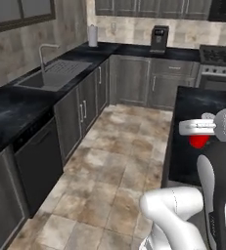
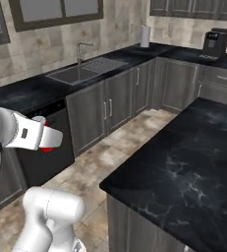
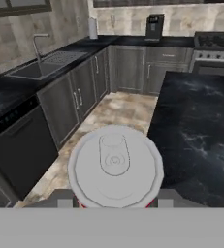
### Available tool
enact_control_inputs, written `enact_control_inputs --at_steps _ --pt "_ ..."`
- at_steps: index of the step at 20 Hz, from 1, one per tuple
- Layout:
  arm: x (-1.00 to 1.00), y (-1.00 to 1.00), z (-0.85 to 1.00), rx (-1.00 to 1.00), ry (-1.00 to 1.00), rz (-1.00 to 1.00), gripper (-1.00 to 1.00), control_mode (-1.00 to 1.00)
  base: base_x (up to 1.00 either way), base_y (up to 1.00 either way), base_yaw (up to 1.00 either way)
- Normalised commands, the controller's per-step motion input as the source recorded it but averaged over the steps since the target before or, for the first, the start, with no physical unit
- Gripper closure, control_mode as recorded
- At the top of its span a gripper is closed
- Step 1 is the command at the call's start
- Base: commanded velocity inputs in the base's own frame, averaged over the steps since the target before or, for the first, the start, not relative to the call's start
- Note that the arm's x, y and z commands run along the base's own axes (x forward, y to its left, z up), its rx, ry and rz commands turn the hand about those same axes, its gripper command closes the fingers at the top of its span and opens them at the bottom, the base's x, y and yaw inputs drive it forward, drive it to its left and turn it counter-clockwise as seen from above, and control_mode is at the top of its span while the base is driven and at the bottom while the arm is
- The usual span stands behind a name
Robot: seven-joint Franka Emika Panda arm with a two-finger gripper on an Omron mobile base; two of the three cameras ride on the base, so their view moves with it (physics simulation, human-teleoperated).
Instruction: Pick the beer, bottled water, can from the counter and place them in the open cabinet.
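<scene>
My gripper (image 3: 115, 199) is shut on the can (image 3: 115, 167), whose silvery top with its pull tab faces the hand camera, a red rim showing beneath. From the left base camera, the can (image 1: 198, 141) is a red patch under the white hand, held in the air short of the island counter (image 1: 202, 105). Seen from the right base camera, the can (image 2: 47, 141) pokes out past my gripper (image 2: 50, 139), in the air over the floor left of the counter (image 2: 184, 162). The beer, the bottled water and the open cabinet are out of view.
A second black counter runs along the left wall with a sink (image 1: 48, 78) and faucet (image 2: 80, 51), above a dark dishwasher (image 1: 36, 161). At the back stand a paper towel roll (image 1: 92, 35), a coffee machine (image 1: 159, 38) and a stove (image 1: 219, 56). A tiled floor aisle (image 1: 119, 161) separates the counters.
</scene>
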Motion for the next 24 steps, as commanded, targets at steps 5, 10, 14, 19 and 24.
enact_control_inputs --at_steps 5,10,14,19,24 --pt "0.00 0.00 0.00 0.00 0.00 0.00 1.00 1.00 -0.24 0.00 0.53" --pt "0.00 0.00 0.00 0.00 0.00 0.00 1.00 1.00 -0.20 0.00 0.50" --pt "0.00 0.00 0.00 0.00 0.00 0.00 1.00 1.00 -0.19 0.00 0.48" --pt "0.00 0.00 0.00 0.00 0.00 0.00 1.00 1.00 -0.17 0.00 0.46" --pt "0.00 0.00 0.00 0.00 0.00 0.00 1.00 1.00 -0.18 0.01 0.40"
